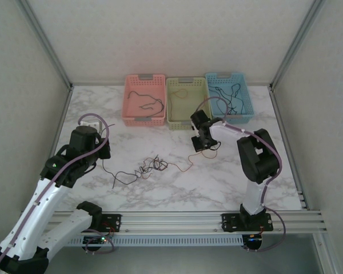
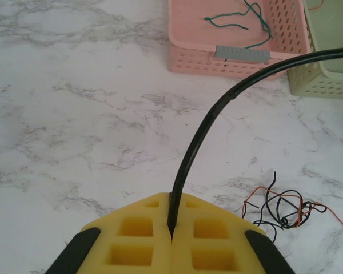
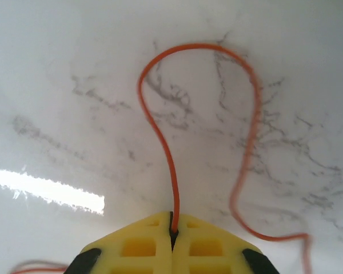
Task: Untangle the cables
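Observation:
A tangle of thin black and red-orange cables (image 1: 151, 166) lies mid-table, and shows at the right of the left wrist view (image 2: 283, 208). My left gripper (image 1: 106, 149) (image 2: 171, 228) is shut on a black cable (image 2: 200, 137), which arcs up and away to the right. From that gripper a black strand (image 1: 119, 177) trails toward the tangle. My right gripper (image 1: 201, 145) (image 3: 172, 228) is shut on a red-orange cable (image 3: 160, 134). This cable loops over the marble and runs back toward the tangle (image 1: 186, 165).
Three baskets stand in a row at the back: pink (image 1: 144, 118) with a green cable (image 2: 240, 20), pale green (image 1: 186, 123) with a brown cable (image 1: 182, 93), and blue (image 1: 228, 77) with black cables (image 1: 233, 100). A white piece is part of the left arm's gripper.

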You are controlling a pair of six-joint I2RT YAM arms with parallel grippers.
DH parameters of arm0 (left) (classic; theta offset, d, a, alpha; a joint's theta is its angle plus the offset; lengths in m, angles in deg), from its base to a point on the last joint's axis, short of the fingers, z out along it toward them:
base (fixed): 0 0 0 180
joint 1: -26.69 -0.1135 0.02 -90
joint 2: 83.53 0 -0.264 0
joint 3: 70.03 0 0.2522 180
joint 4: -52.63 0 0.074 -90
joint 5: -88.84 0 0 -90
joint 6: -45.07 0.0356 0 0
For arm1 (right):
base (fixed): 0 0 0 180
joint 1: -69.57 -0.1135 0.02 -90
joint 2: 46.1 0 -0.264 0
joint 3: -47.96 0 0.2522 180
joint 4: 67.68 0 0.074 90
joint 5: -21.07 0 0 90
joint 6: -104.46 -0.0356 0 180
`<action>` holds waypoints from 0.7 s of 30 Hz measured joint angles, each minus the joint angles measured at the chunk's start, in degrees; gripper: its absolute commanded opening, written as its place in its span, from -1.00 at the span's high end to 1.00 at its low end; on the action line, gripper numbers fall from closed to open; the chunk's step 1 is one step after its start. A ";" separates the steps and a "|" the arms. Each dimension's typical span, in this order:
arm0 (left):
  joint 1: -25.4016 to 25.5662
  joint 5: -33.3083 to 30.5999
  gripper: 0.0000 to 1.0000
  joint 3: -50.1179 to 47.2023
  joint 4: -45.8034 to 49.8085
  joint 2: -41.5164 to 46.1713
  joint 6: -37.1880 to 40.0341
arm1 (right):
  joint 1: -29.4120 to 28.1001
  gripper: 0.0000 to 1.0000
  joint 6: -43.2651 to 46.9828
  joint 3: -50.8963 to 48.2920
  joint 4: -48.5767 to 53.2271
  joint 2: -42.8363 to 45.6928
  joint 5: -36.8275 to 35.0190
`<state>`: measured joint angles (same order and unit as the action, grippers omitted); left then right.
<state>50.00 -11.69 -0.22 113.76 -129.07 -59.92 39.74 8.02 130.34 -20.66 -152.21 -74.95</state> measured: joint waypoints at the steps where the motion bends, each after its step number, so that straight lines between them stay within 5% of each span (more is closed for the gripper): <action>1: 0.00 0.00 1.00 0.00 0.00 0.00 0.00 | -0.07 1.00 -0.26 -0.72 0.22 2.05 0.11; 9: 0.00 -2.75 1.00 0.07 0.13 -0.04 -0.02 | -0.11 1.00 -2.21 9.03 3.34 24.94 -1.11; 21: -0.09 -24.76 1.00 5.79 4.59 -3.02 2.67 | 0.15 1.00 2.21 32.59 1.14 35.63 -21.46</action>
<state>49.91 -36.45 5.57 118.35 -132.09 -57.25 39.89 10.23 162.93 -19.53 -116.58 -96.42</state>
